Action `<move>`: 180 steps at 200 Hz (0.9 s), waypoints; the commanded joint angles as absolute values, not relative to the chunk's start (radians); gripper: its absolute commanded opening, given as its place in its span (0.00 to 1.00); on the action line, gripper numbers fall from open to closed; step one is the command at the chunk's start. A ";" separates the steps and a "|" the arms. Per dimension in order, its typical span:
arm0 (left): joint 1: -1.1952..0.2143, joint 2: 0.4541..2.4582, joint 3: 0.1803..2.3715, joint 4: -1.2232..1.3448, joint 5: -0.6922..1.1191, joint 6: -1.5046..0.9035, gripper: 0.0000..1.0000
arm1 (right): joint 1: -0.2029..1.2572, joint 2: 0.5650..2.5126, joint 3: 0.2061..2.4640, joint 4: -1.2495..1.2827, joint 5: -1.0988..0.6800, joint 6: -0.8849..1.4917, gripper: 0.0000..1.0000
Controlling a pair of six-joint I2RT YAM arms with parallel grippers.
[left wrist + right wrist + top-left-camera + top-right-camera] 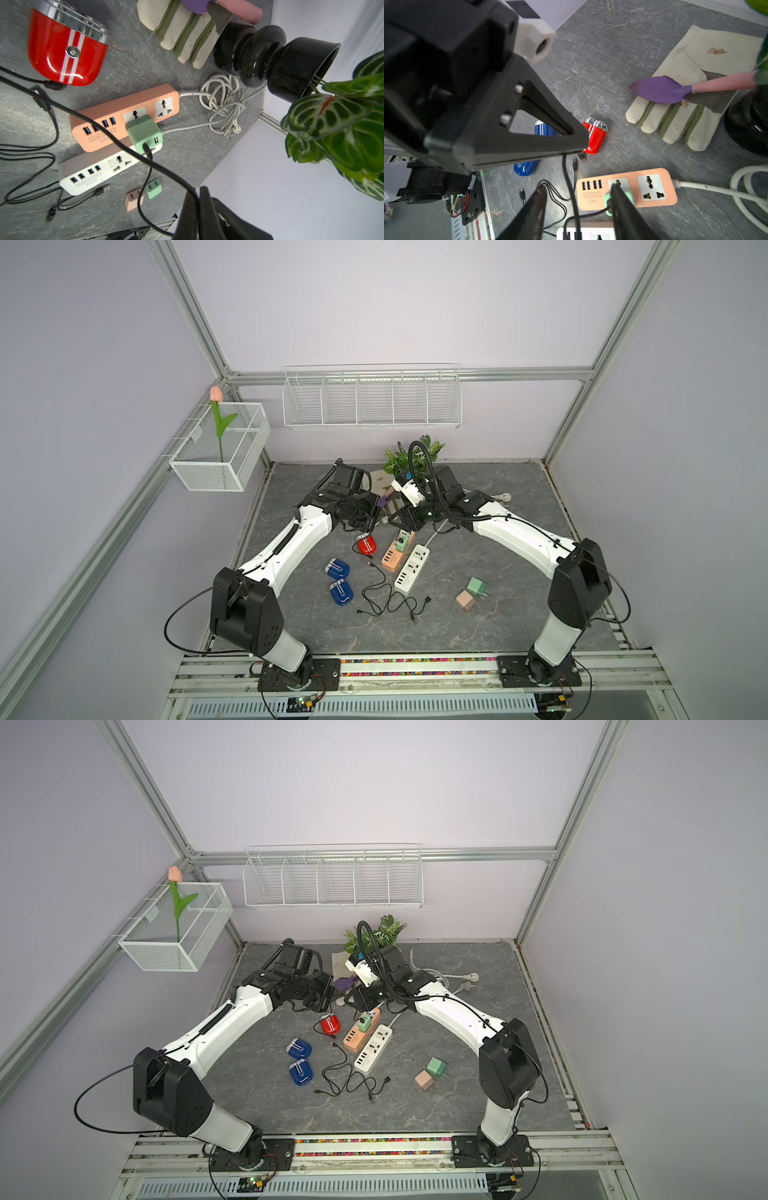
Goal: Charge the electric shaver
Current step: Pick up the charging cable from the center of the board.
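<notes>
**Red shaver near the orange strip as two arms meet above it**

On my screens, the red shaver (367, 545) lies flat on the grey marble tabletop (498, 635), near the orange power strip (390, 559). A black cable (565, 172) ends beside its base. In the left wrist view, the cable's other end sits in a USB port of the green adapter (144, 131). That adapter is seated in a socket of the orange power strip.

My left gripper (581, 148) is clenched on the black cable partway along its run, and the cable hangs from its closed tips. My right gripper (577, 186) hovers over the green adapter with its jaws apart and nothing clamped between them. One finger crosses in front of the adapter; I cannot tell whether it touches.

A white power strip (411, 568) lies just beside the orange one. Two blue shavers (337, 568) rest nearer the arm bases, next to a tangle of loose cables (390, 603). A spare green plug (477, 587) and a pink plug (465, 600) sit together, well apart from the strips.

At the back of the table, a purple trowel (658, 89) lies across a work glove (716, 37). A black pot (270, 60) holding a leafy plant (336, 124) stands next to the glove.
</notes>
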State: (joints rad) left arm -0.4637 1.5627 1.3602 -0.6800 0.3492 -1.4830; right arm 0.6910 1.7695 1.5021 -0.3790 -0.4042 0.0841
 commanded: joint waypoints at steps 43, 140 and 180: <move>-0.480 1.588 1.437 -0.681 0.391 -1.429 0.00 | 0.692 1.784 1.526 -0.385 -0.411 0.064 0.27; -0.405 1.458 1.071 -0.442 0.409 -1.718 0.77 | 0.688 1.645 1.342 -0.205 -0.430 0.112 0.07; -0.380 1.468 0.857 -0.129 0.389 -1.998 0.87 | 0.685 1.614 1.272 -0.132 -0.444 0.144 0.07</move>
